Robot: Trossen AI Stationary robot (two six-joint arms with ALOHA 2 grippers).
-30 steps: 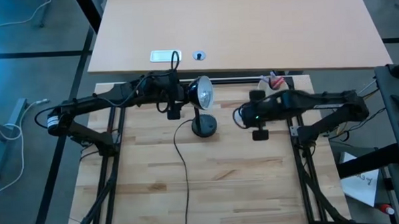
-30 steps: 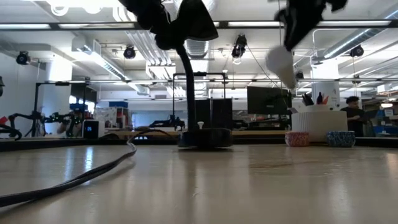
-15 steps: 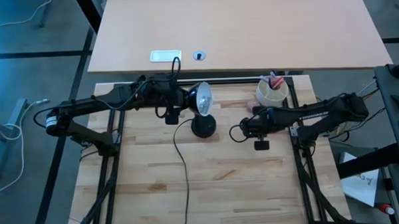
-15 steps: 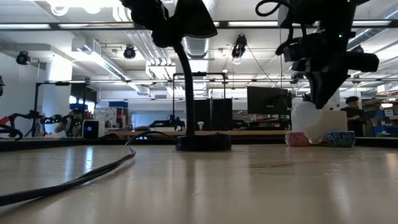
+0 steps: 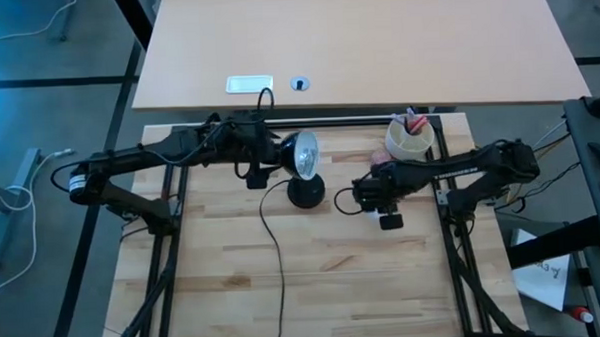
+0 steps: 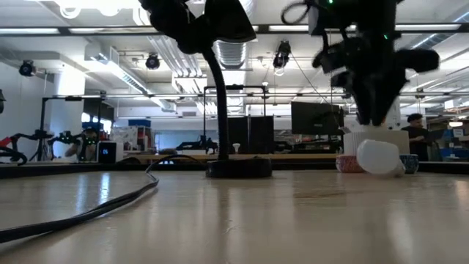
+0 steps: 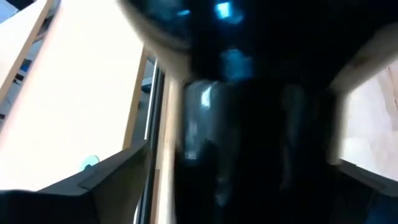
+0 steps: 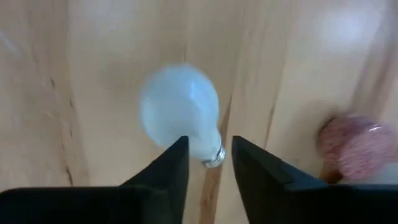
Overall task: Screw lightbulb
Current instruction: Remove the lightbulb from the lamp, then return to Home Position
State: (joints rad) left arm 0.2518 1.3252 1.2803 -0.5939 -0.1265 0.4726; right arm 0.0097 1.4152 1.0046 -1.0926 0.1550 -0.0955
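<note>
Tabletop [image 5: 324,278] of pale butcher-block wood is seen carrying all items; its near half is bare apart from a black power cord [image 5: 273,251] running toward the front edge, so open room is available there. A larger tan desk surface [image 5: 375,36] adjoins the far edge. No brand, label or legible writing can be made out on any item.

A black desk lamp with a silvery reflector shade [image 5: 302,156] stands on a round black base [image 5: 306,191] near the table's far middle, its curved neck [image 6: 217,81] rising from the base.

The left gripper [image 5: 261,170] is held against the rear of the lamp head, just left of the shade; the left wrist view is filled by dark blurred shapes, and its fingers are apart.

The right gripper [image 8: 206,155] is lowered just right of the lamp base, its fingers slightly apart above a small matte white globe-shaped lightbulb [image 8: 181,113], clear of it. The lightbulb [image 6: 378,157] is seen low, at or very near the tabletop.

A white cylindrical cup holding pens [image 5: 410,137] stands at the far right edge, and a small pink ball [image 8: 359,148] lies near the bulb.
</note>
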